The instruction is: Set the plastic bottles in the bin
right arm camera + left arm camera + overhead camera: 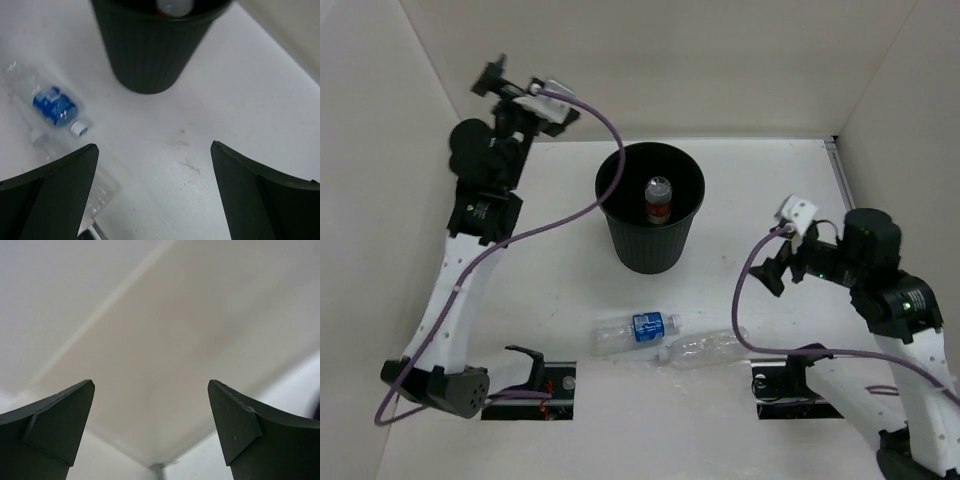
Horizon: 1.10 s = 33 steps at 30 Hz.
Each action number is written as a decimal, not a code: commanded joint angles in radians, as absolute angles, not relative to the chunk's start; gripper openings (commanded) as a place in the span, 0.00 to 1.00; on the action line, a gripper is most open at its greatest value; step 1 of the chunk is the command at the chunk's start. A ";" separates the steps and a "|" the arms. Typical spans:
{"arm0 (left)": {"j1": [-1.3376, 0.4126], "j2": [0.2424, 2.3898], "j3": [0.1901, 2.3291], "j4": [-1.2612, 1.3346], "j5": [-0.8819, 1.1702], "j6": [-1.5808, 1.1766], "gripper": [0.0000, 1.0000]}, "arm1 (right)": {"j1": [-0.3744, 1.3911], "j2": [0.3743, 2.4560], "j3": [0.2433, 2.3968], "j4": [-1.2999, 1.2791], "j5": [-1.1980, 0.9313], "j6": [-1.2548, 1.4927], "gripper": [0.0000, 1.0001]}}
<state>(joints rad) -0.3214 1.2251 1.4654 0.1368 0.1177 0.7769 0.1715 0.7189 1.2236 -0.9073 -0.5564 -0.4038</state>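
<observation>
I count one red-labelled bottle [659, 200] in the bin [645, 250], with the blue-labelled bottle [638, 332] and bare bottle [705, 348] lying just in front of the bin left to do, and my left gripper [151, 385] and right gripper [154, 145] both gaping wide and empty.

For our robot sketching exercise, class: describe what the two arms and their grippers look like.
Both the left arm and right arm have white links joined by black rounded joints. A purple cable loops from a white wrist camera along each arm. The left gripper and right gripper have matt black, wedge-shaped fingers.
</observation>
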 commanded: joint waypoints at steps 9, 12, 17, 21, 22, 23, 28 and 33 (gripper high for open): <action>-0.022 0.980 1.437 0.216 -0.311 0.759 1.00 | 0.878 0.864 0.881 -0.855 -0.173 -0.583 1.00; 0.041 0.931 1.417 0.169 -0.302 0.746 1.00 | 0.998 0.874 0.784 -0.776 -0.160 -0.586 1.00; 0.125 0.905 1.419 0.084 -0.278 0.732 1.00 | 1.097 0.943 0.752 -0.746 -0.219 -0.575 1.00; 0.150 0.887 1.399 0.071 -0.270 0.706 1.00 | 1.093 0.997 0.723 -0.713 -0.247 -0.587 1.00; 0.150 0.884 1.394 0.068 -0.262 0.703 1.00 | 1.091 1.009 0.713 -0.701 -0.248 -0.588 1.00; 0.148 0.879 1.394 0.061 -0.252 0.703 1.00 | 1.090 1.023 0.706 -0.689 -0.250 -0.586 1.00; 0.145 0.884 1.419 0.040 -0.227 0.706 1.00 | 1.088 1.097 0.673 -0.641 -0.255 -0.560 1.00; 0.150 0.893 1.443 0.035 -0.206 0.713 1.00 | 1.094 1.163 0.646 -0.598 -0.259 -0.555 0.96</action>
